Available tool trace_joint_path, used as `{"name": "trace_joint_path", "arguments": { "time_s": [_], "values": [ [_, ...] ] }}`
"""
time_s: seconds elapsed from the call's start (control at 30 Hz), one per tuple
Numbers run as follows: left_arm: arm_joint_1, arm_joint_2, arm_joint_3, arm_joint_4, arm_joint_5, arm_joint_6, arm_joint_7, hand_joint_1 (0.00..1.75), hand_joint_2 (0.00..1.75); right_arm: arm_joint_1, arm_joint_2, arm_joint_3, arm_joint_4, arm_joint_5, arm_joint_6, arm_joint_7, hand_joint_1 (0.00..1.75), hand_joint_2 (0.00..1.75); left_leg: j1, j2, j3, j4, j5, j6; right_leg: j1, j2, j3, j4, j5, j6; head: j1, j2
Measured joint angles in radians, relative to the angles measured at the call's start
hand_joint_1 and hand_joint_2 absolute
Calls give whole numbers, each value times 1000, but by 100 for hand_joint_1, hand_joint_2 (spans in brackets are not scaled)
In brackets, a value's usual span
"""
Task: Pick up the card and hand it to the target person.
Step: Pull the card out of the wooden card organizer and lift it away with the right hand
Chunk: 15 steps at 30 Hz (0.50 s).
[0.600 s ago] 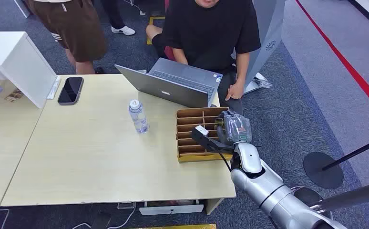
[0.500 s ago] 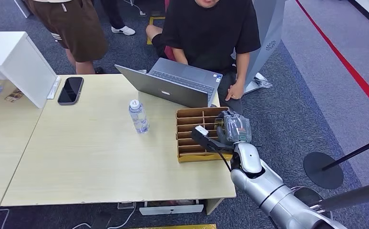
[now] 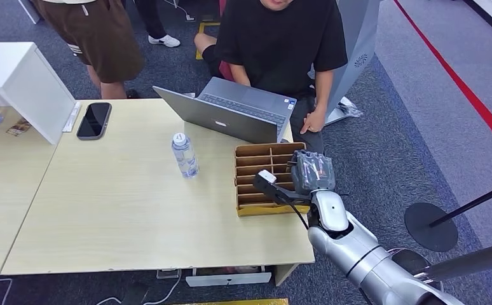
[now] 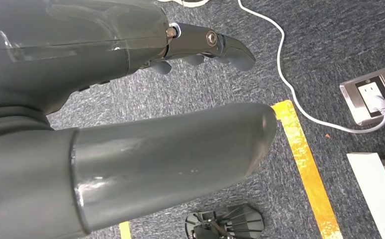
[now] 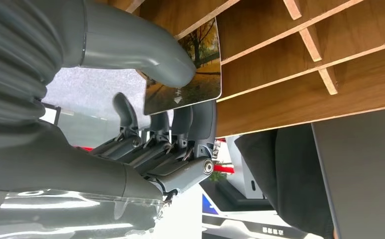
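Reaching in from the near right, the silver right arm [image 3: 358, 248] ends in the right hand [image 3: 311, 173], which sits over the right side of the box [image 3: 256, 210]. From the right wrist, you can see this hand [image 5: 145, 124] pinching the card [image 5: 190, 74] between its thick thumb [image 5: 145, 50] and its dark fingers [image 5: 180, 129]. The card has a picture of trees in autumn colours on it. It is right up against the wooden walls of the box [image 5: 300, 64], but I cannot tell if it is out of its slot or partly in.

The box is brown, with many small slots, and it rests on the near right part of the table [image 3: 123, 216]. A little left of the box stands a bottle [image 3: 184, 154], upright, with its cap on. Just behind the box is an open laptop [image 3: 231, 114]. Far to the left lies a black phone [image 3: 94, 119], beside a white cabinet [image 3: 21, 82].

Behind the laptop sits a person [image 3: 281, 44] in a black shirt. Another person [image 3: 97, 38] in brown shorts stands at the far left.

The left hand [image 4: 131, 124] hangs over grey carpet. Its fingers [image 4: 215, 47] are apart from the thumb and hold nothing. A white cable [image 4: 300, 99] and a yellow line [image 4: 305, 164] lie on the floor.
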<state>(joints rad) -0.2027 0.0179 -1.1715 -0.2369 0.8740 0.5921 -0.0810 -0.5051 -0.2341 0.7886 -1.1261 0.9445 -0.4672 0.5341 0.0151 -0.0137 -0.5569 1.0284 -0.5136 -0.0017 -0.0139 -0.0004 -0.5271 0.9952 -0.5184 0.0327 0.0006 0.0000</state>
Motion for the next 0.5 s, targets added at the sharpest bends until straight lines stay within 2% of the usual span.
{"name": "trace_joint_path", "arguments": {
  "time_s": [0.5],
  "values": [
    [0,0,0,0,0,0,0,0,0,-8,0,1,0,7,19,5,157,175,0,0,1,0,0,0,0,0,1,0,0,0,0,0]
  ]
}}
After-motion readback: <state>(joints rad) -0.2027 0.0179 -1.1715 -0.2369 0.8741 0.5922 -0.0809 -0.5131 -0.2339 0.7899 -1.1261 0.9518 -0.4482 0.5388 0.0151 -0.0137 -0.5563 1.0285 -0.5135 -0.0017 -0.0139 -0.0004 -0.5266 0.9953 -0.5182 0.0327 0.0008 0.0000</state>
